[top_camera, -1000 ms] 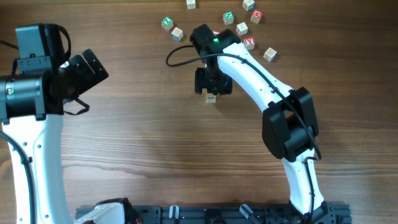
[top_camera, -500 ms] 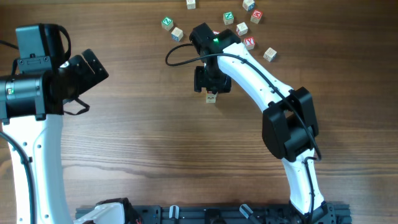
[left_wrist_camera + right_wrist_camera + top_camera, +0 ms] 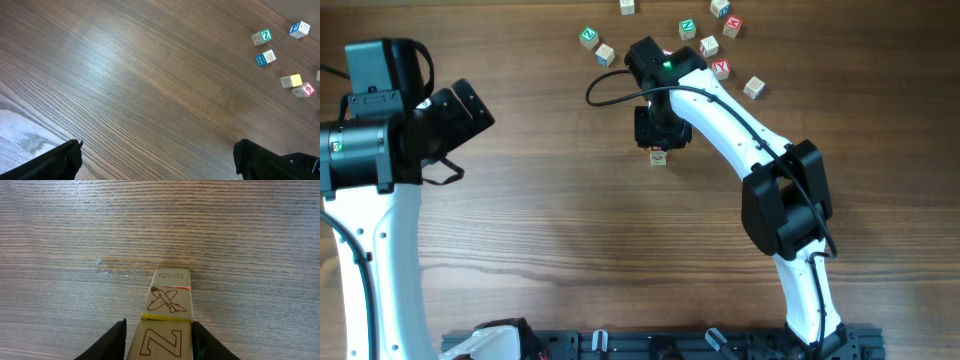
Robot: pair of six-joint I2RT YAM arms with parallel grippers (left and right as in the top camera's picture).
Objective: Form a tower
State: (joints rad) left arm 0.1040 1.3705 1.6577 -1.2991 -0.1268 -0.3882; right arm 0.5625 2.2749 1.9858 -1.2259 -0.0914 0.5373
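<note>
Bench (image 3: pixel 125 75) lies under the left jaws, spread wide and well apart from the tower (image 3: pixel 167 302). It stands upright at mid-bench, long axis vertical, its Z cube (image 3: pixel 160 342) between the narrow-set right jaws; whether they pinch, I cannot tell.

The brown wood-grain surface (image 3: pixel 540 220) carries loose alphabet cubes scattered along its far edge. A green-faced Z cube (image 3: pixel 588 37) sits just beside a pale cube (image 3: pixel 605 54). Well apart from that pair, a green cube (image 3: pixel 687 28), an upper red cube (image 3: pixel 732 27), a white-topped cube (image 3: pixel 709 46) and a lower red cube (image 3: pixel 721 68) lie near one another. A tan cube (image 3: pixel 754 88) lies alone beyond them.
</note>
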